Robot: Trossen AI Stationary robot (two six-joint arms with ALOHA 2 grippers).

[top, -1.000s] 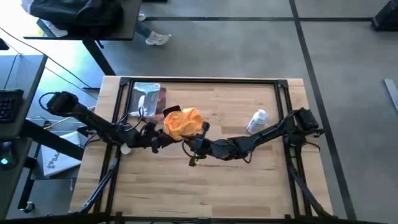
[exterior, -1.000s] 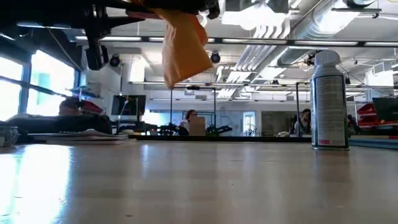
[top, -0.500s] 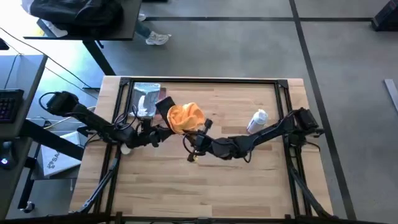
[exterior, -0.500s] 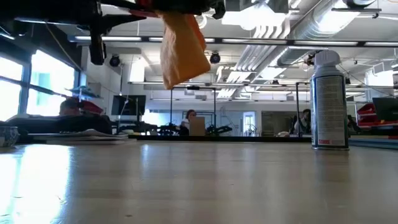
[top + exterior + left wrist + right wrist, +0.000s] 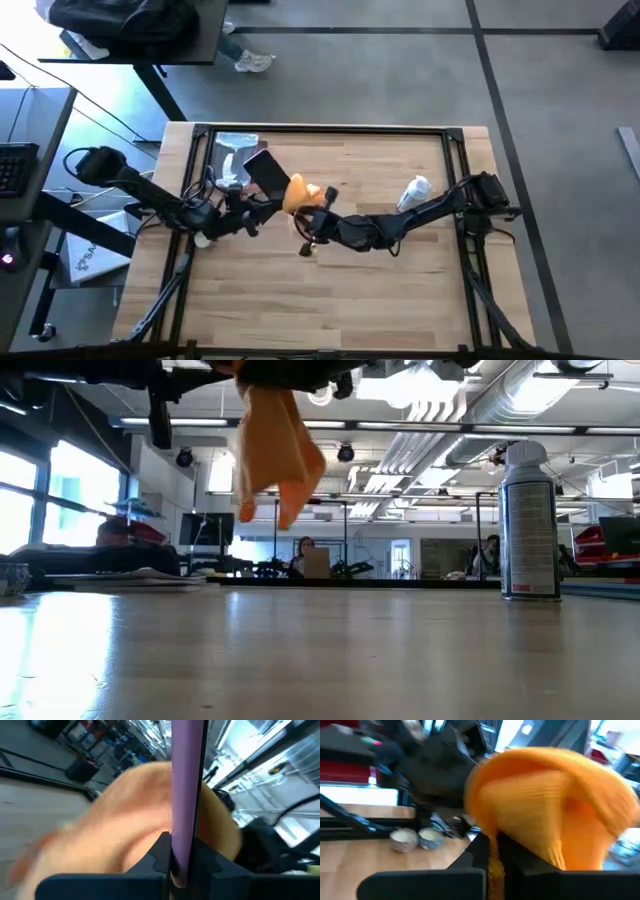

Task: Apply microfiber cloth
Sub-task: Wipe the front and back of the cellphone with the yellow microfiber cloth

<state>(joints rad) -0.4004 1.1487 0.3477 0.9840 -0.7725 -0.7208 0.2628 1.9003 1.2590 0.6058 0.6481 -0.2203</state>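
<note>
Above the table's middle left, my left gripper (image 5: 257, 204) is shut on a black phone (image 5: 268, 172) with a purple edge (image 5: 187, 780). The phone is held up off the table and tilted. The orange microfiber cloth (image 5: 303, 193) is bunched against the phone's right side, and my right gripper (image 5: 318, 214) is shut on it. In the low view the cloth (image 5: 272, 450) hangs well above the tabletop. In the left wrist view it fills the space behind the phone (image 5: 130, 820). My left gripper pinches the phone's thin purple edge (image 5: 181, 851) between its two fingers, at the phone's lower end. The phone stands up out of the fingers, lifted clear of the table. My right gripper pinches a bunched fold of the cloth (image 5: 496, 851) between its two fingers, several layers thick. The cloth bulges beyond the fingers (image 5: 555, 795) and its loose ends hang down clear of the table.
A silvery packet (image 5: 234, 156) lies at the table's far left, just behind the phone. A white spray can (image 5: 415, 193) stands right of centre, beside my right arm; the low view shows it upright (image 5: 528, 525). The near half of the table (image 5: 330, 300) is bare wood.
The cloth, spread over the phone a second ago, has been drawn toward the table's right and bunched smaller, so the black phone now shows. My right gripper has moved a little toward the far edge. In the low view the cloth has shifted left and hangs lower.
</note>
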